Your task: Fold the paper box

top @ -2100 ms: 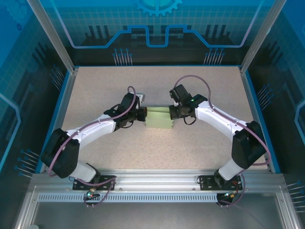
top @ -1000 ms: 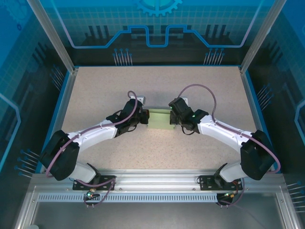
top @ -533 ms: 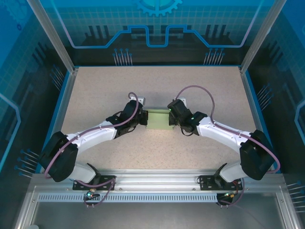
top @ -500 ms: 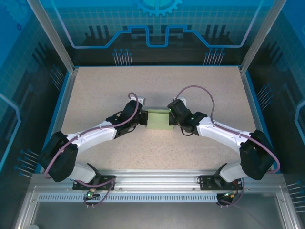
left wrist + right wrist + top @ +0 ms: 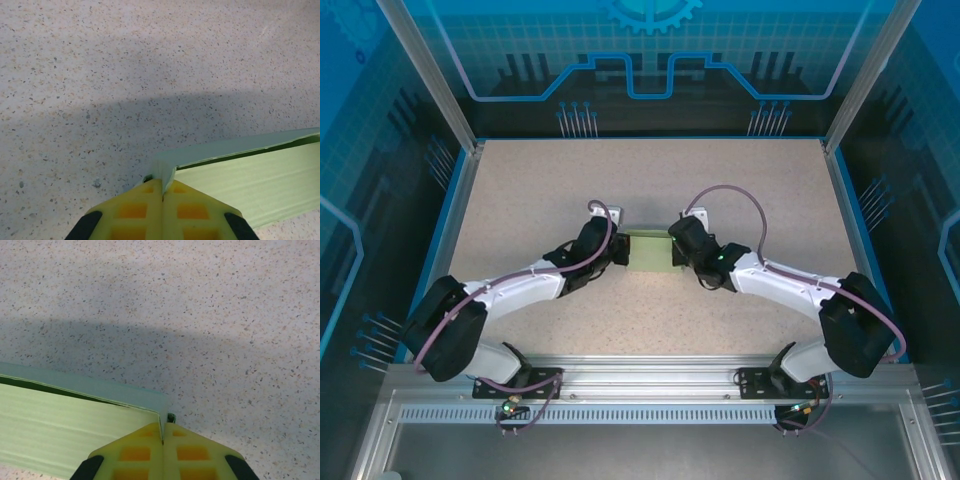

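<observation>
Currently left jaws and right jaws are each pinching shut on an opposite end of the paper box [image 5: 648, 250], likely bracing it square for the closing fold.

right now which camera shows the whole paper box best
The top external view: the paper box is held between the two grippers with all but its ends in sight. The left wrist view gives one end of the box close up, a corner pinched in the left jaws; the right wrist view gives the other end, pinched in the right jaws.
</observation>
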{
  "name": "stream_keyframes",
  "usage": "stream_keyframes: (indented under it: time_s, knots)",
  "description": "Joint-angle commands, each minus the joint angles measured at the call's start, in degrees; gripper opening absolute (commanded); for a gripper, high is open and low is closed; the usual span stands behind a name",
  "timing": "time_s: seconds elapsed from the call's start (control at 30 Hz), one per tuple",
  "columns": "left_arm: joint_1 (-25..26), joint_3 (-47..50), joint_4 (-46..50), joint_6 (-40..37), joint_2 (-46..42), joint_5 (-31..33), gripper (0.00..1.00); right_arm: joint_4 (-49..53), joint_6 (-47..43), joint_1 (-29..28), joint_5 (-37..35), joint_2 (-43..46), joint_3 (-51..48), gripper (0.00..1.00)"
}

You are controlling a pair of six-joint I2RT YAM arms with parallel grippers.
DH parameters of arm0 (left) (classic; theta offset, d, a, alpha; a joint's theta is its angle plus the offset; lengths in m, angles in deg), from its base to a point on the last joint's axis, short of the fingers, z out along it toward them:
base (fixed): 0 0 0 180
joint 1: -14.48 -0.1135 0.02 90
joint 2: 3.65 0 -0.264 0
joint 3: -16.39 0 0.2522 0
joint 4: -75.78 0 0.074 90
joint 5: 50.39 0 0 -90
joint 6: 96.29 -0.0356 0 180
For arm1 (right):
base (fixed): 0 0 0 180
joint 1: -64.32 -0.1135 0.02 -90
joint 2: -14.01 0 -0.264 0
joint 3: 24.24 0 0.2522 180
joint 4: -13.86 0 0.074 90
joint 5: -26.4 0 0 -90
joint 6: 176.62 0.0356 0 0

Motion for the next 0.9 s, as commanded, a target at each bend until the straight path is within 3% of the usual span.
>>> stream_keyframes:
  time_s: [0.0, 0.4, 0.7, 0.87]
  knots:
    - [1.71, 4.01, 1.22, 2.06, 2.33, 2.53, 0.0, 2.97, -0.83, -2.13, -1.72, -2.03, -4.02, 0.01]
    - [2.25, 6.83, -1.2, 2.0, 0.88, 3.75, 0.03, -3.82, -0.85, -7.2, -10.1, -2.2, -10.8, 0.0]
    - [2.27, 6.12, 1.35, 1.42, -2.81, 2.76, 0.23, 0.39, 1.5, -8.11, -12.96, -4.13, -8.36, 0.0]
    - [2.24, 6.38, 2.77, 1.47, -5.42, 2.98, 0.39, 1.81, 2.65, -8.33, -13.75, -4.07, -7.79, 0.0]
